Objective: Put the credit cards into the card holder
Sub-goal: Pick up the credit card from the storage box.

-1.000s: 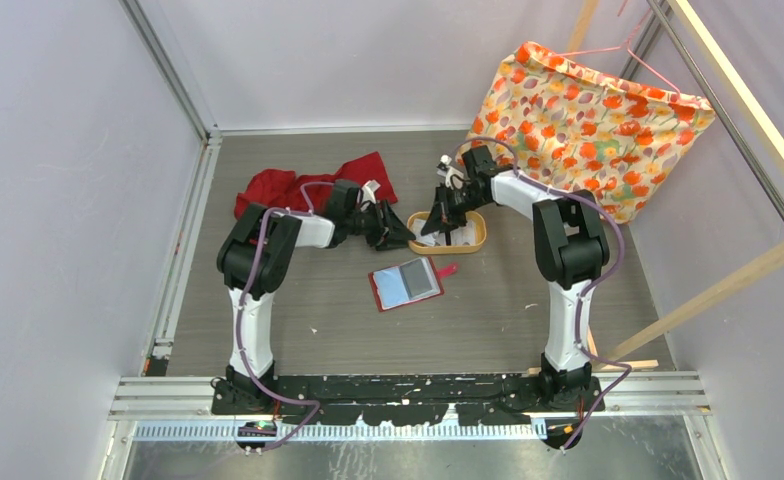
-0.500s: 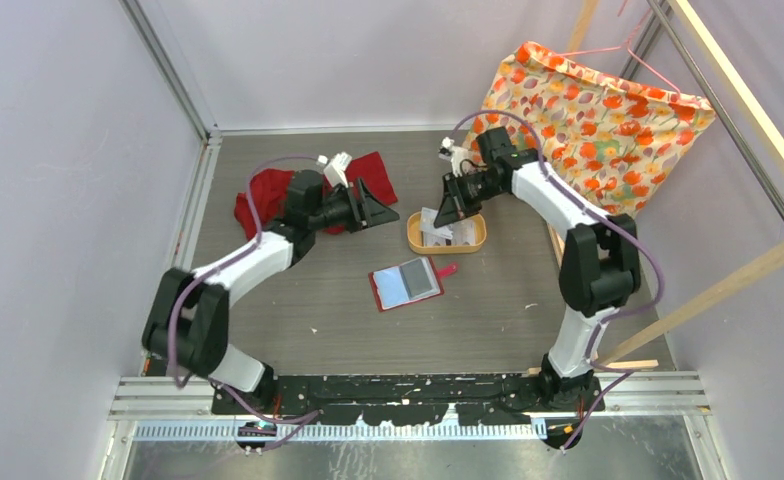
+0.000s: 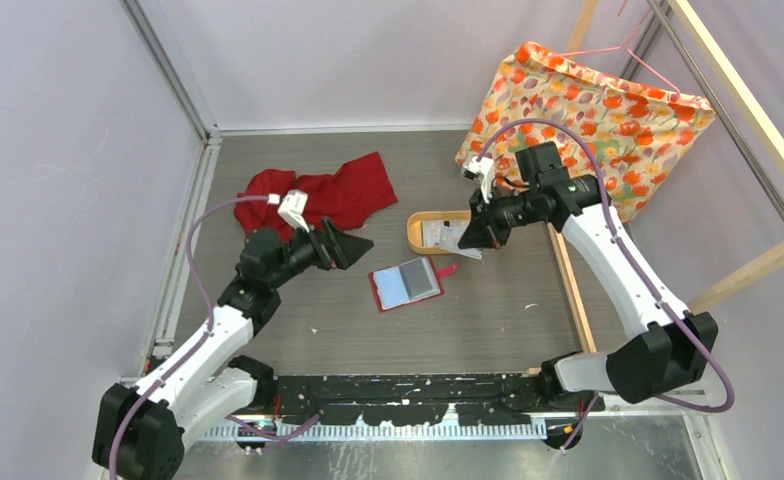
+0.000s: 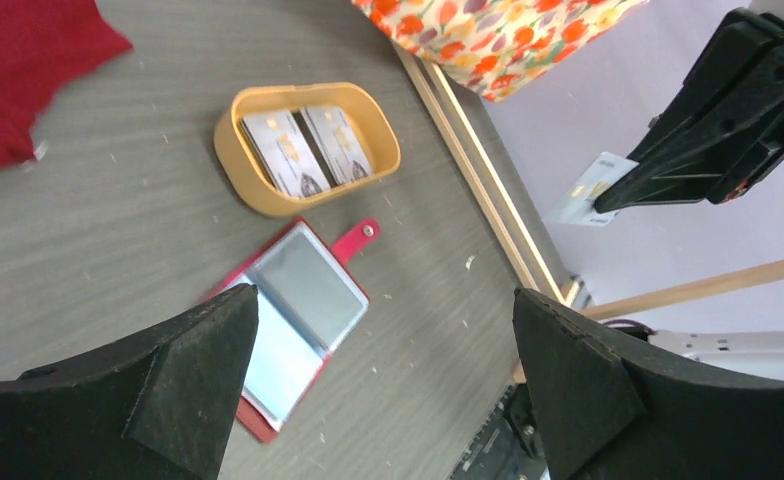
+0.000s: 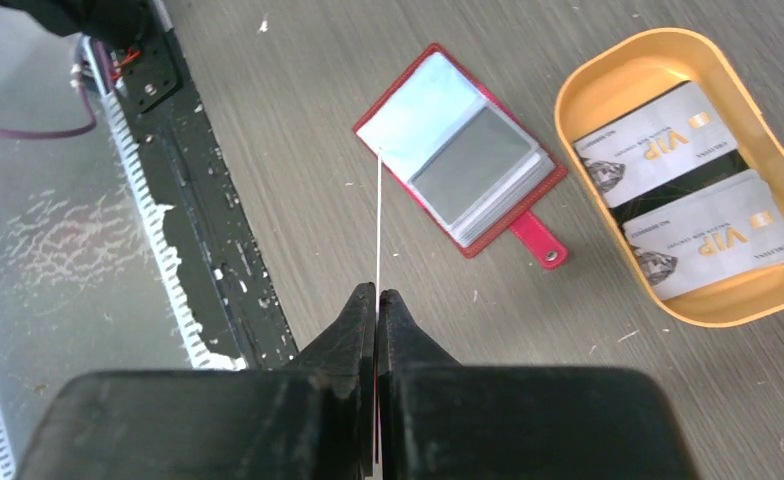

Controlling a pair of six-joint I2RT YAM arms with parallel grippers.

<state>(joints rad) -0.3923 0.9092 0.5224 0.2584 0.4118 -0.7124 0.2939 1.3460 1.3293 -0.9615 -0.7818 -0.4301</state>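
now our right gripper [image 5: 377, 300] is clamped on one credit card [image 5: 378, 215], edge-on to its camera. the open wallet [image 5: 458, 165] lies at one o'clock from it, the tray [image 5: 593, 70] of cards [image 5: 713, 232] at two. our left gripper [image 4: 383, 298] gapes wide, empty.

Red card holder [image 5: 458, 160] open nr tray [image 5: 580, 92]; pale credit cards [image 5: 683, 185] in tray; 1 card [image 5: 378, 220] in rt tool [image 5: 377, 292].

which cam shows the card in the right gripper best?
Left wrist: the card shows its face, pinched in the right gripper. Right wrist sees it edge-on, a thin line. Top external: too small to tell.
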